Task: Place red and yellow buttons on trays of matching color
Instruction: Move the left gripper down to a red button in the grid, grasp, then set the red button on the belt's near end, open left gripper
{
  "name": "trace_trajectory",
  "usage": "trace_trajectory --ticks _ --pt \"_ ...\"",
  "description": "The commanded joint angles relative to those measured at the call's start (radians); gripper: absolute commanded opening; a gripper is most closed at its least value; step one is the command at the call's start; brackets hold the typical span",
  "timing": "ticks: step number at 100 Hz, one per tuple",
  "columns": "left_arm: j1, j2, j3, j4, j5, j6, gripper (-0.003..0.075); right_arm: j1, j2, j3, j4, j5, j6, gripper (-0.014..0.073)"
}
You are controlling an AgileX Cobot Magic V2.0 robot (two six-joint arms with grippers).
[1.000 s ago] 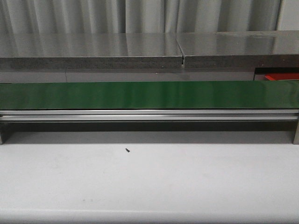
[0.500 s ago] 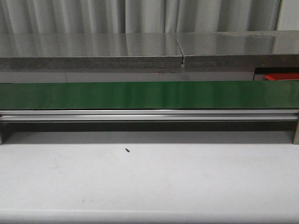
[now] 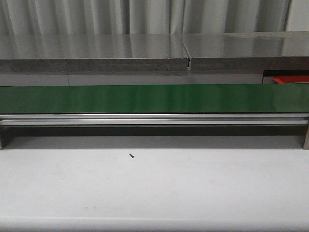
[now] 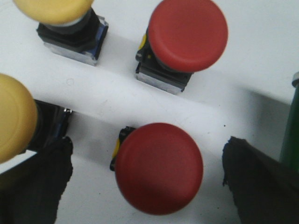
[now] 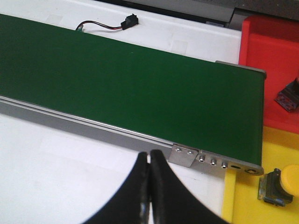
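In the left wrist view my left gripper (image 4: 149,184) is open above a white surface, and a red button (image 4: 159,168) stands between its dark fingers (image 4: 42,186) without touching them. A second red button (image 4: 187,35) stands beyond it. Two yellow buttons (image 4: 53,9) (image 4: 14,116) are at one side, both cut off by the frame. In the right wrist view my right gripper (image 5: 150,182) is shut on nothing, over the white table beside the belt's end. A yellow button (image 5: 280,184) sits on the yellow tray (image 5: 243,200). The red tray (image 5: 268,60) holds a partly visible button body (image 5: 289,95).
A long green conveyor belt (image 3: 154,98) on an aluminium frame (image 3: 154,119) crosses the table. A corner of the red tray (image 3: 289,79) shows at the far right behind it. A small black speck (image 3: 131,155) lies on the white table. A black connector with wires (image 5: 128,21) lies beyond the belt.
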Motion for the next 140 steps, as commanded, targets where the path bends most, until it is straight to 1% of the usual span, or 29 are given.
trace_trajectory --ticks 1,10,27,39,48,55,68,79,90,103,118,140 --pt "0.0 -0.06 -0.041 -0.018 -0.039 -0.012 0.0575 0.002 -0.014 -0.027 0.019 -0.054 -0.008 -0.0067" --pt "0.0 -0.06 -0.043 -0.018 -0.043 -0.012 0.0503 0.002 -0.014 -0.027 0.019 -0.054 -0.008 -0.0067" --pt "0.0 -0.06 -0.057 -0.018 -0.034 -0.012 0.0278 0.002 -0.014 -0.027 0.019 -0.054 -0.008 -0.0067" --pt "0.0 -0.06 -0.093 -0.018 0.014 -0.012 0.0139 0.002 -0.014 -0.027 0.019 -0.054 -0.008 -0.0067" --pt "0.0 -0.071 -0.125 -0.02 0.055 -0.012 0.0062 0.002 -0.014 -0.027 0.019 -0.054 -0.008 -0.0067" --pt "-0.002 -0.092 -0.141 -0.024 0.082 -0.012 0.0021 0.002 -0.014 -0.027 0.019 -0.054 -0.008 -0.0067" --pt "-0.003 -0.157 -0.142 -0.058 0.126 -0.012 -0.0015 0.002 -0.014 -0.027 0.019 -0.054 -0.008 -0.0067" --pt "-0.014 -0.214 -0.142 -0.071 0.177 -0.012 -0.0019 0.002 -0.014 -0.027 0.019 -0.054 -0.008 -0.0067" --pt "-0.054 -0.273 -0.137 -0.071 0.212 -0.012 -0.0019 0.002 -0.014 -0.027 0.019 -0.054 -0.008 -0.0067" --pt "-0.115 -0.316 -0.115 -0.071 0.212 -0.012 -0.0019 0.002 -0.014 -0.027 0.019 -0.054 -0.008 -0.0067" --pt "-0.178 -0.318 -0.092 -0.071 0.207 -0.012 -0.0019 0.002 -0.014 -0.027 0.019 -0.054 -0.008 -0.0067" --pt "-0.244 -0.318 -0.001 -0.048 0.133 -0.012 -0.0019 0.002 -0.014 -0.027 0.019 -0.054 -0.008 -0.0067"
